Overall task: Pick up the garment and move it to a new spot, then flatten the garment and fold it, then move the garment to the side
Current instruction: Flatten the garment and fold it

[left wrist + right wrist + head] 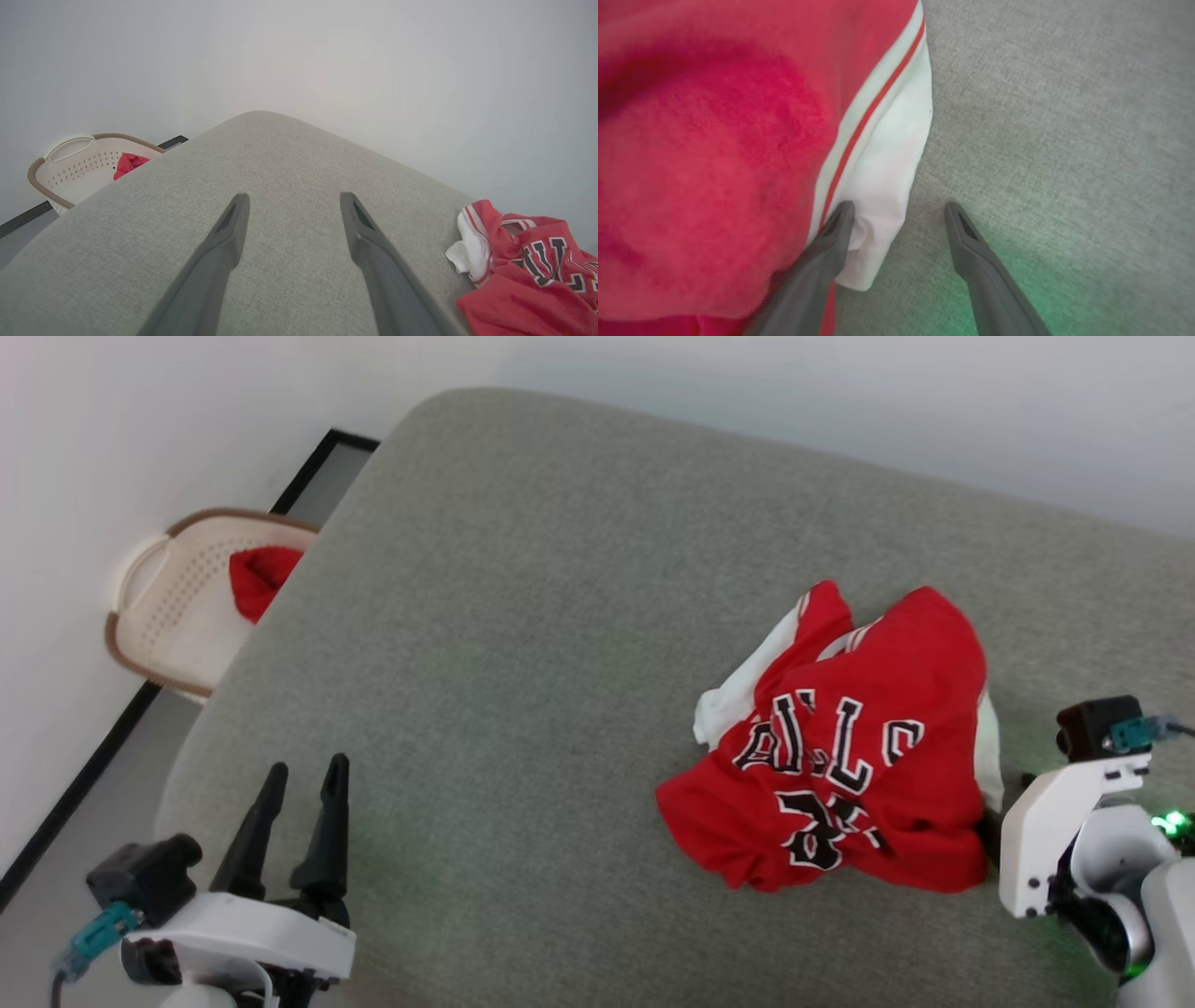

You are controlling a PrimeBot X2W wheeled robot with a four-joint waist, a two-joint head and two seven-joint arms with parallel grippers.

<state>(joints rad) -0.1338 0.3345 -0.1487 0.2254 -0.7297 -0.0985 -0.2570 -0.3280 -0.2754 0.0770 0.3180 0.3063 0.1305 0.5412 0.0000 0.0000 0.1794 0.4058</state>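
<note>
Soft, light Bulls jersey sits crumpled at lower right. I'd pinch the white sleeve, which lies partly between the fingers of the wide-open, empty right gripper. The left gripper gapes empty too.

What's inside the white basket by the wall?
A bunched red cloth lies in the basket. The grey padded surface hides part of the basket, so anything else inside, and what the cloth is, cannot be told.
</note>
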